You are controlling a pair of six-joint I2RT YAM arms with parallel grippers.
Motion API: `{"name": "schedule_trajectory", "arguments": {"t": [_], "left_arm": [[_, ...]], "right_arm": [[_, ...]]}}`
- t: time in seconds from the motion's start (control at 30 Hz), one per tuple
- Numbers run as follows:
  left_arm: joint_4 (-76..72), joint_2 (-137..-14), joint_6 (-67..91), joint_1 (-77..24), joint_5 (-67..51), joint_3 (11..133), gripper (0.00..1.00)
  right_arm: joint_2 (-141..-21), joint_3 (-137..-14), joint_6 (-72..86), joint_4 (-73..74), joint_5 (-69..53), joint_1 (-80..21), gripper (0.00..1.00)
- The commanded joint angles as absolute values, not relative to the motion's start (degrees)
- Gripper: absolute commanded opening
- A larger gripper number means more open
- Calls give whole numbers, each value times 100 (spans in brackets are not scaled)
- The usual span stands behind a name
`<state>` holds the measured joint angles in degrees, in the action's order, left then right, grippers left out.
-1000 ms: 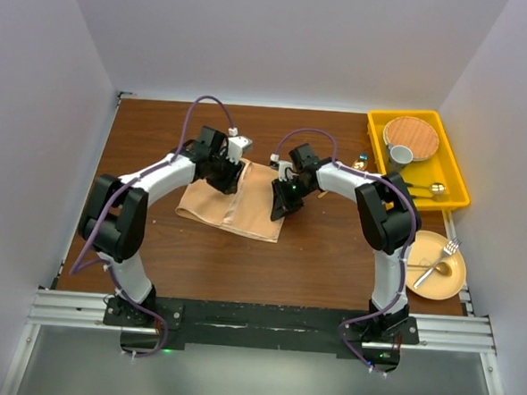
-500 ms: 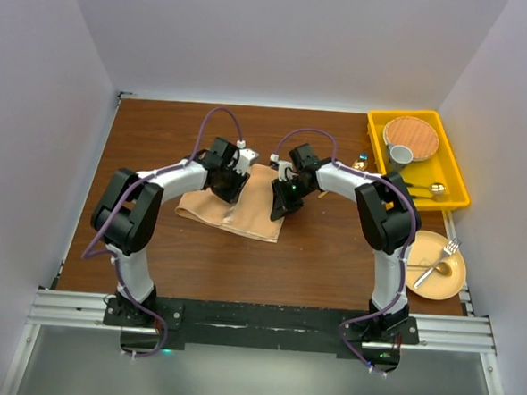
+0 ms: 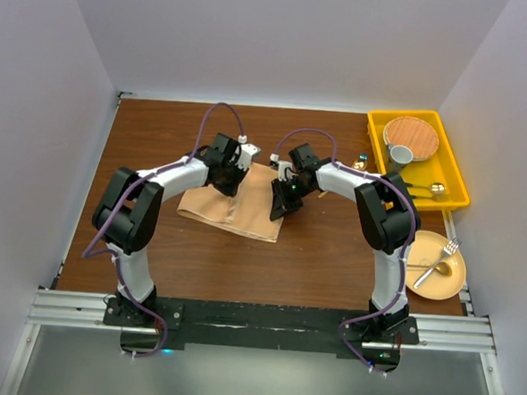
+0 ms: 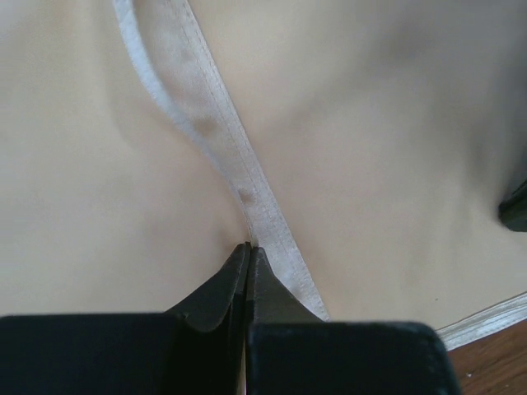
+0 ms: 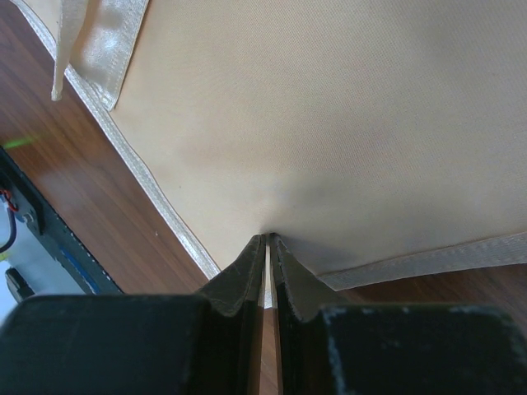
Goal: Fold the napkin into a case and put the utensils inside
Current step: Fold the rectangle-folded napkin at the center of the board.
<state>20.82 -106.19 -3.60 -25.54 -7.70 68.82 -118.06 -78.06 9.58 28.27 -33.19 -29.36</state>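
The napkin [image 3: 230,210] has just been pinched at its hem by the left gripper [image 4: 248,249]; the right gripper [image 5: 268,240] pinches its edge, likely readying another fold.

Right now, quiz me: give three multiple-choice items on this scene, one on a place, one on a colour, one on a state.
1. Where does the napkin lie?
A. on a plate
B. on the table
C. draped over an arm

2. What colour is the bin?
A. yellow
B. blue
C. green

3. How is the left gripper?
A. wide open
B. holding a fork
C. shut on the napkin's hem

Answers:
1 B: the cloth is spread on the brown wood mid-table.
2 A: its walls are bright yellow.
3 C: the left wrist view shows the tips pinched together on the pale hem.
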Motion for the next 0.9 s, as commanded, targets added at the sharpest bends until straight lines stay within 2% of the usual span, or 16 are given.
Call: {"name": "schedule_trajectory", "arguments": {"t": [0.0, 0.27, 0.37, 0.5, 0.63, 0.87], "left_arm": [[2021, -10591, -106, -2584, -993, 7347, 0], [1969, -10837, -61, -2593, -1142, 7365, 0], [1881, -10916, -44, -2593, -1186, 7278, 5], [1811, -11030, 156, -2593, -1309, 7198, 21], [1749, -11039, 334, -2593, -1389, 7172, 32], [1793, -11188, 387, -2619, -1170, 7189, 33]], "right_arm": [[-11971, -7699, 949, 2681, -3120, -2988, 11], [-11962, -7682, 993, 2654, -3120, -2988, 11], [-11962, -7673, 993, 2646, -3111, -2988, 11], [-11962, -7664, 1002, 2646, -3111, -3006, 11], [-11979, -7682, 993, 2663, -3111, -3006, 11], [-12006, -7690, 967, 2663, -3129, -2997, 11]]}}
